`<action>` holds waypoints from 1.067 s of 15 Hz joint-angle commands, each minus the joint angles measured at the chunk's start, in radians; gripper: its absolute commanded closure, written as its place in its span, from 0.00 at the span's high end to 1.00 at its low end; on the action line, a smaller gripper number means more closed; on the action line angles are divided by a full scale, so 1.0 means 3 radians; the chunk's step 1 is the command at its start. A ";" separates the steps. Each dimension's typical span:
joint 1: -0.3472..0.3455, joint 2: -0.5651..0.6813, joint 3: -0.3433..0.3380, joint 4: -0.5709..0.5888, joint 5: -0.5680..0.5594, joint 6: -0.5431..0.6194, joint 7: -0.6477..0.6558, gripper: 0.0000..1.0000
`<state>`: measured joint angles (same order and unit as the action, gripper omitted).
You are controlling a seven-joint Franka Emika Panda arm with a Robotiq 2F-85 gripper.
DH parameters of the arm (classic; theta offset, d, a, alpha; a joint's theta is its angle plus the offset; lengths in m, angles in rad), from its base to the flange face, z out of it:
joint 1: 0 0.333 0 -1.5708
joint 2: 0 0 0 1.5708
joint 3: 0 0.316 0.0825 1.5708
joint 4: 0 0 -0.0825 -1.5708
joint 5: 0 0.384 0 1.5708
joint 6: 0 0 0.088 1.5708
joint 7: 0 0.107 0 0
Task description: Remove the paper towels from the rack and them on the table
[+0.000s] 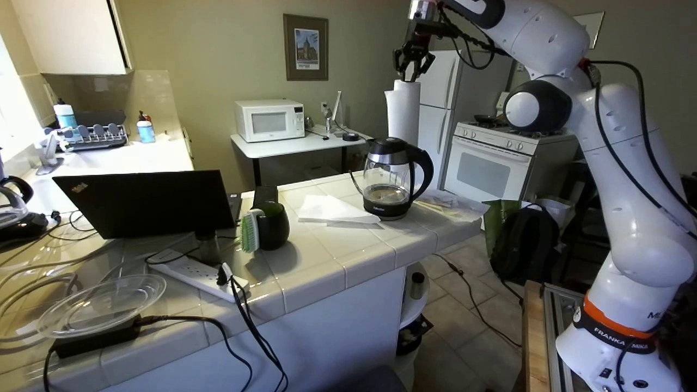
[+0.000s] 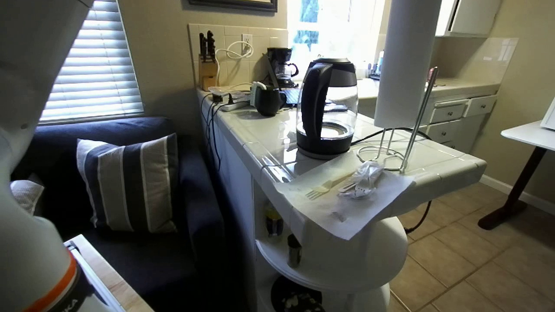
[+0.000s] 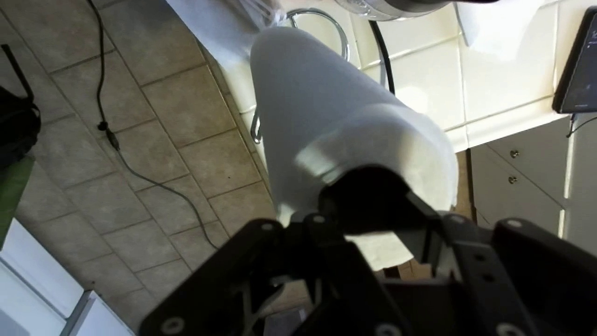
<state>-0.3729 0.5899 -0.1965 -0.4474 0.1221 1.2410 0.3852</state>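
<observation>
Wrist view | tool (image 3: 374, 209) partly closed, gripping paper towels (image 3: 322, 107) | rack (image 3: 345, 45) mostly hidden, exact contact unclear

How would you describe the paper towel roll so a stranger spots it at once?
Start at the tiled counter, then find the kettle on it. In an exterior view, the roll shows behind that kettle, its top at the gripper. Unlike the glass kettle, it is an opaque, plain white cylinder.

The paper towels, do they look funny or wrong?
Yes: in an exterior view, the paper towels hang above the bottom of their rack, with a gap showing. Usually they'd sit on it. The gripper is at their top, so maybe it holds them up.
</observation>
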 commanded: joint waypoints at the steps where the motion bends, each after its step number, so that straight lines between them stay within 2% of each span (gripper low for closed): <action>1: -0.0017 -0.0167 0.0059 -0.0119 -0.0087 -0.0091 0.0103 0.62; 16: -0.0052 -0.0445 0.0091 -0.0107 -0.0054 -0.0128 0.0177 0.62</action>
<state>-0.3748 0.4921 -0.1889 -0.4523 0.0961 1.2283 0.4134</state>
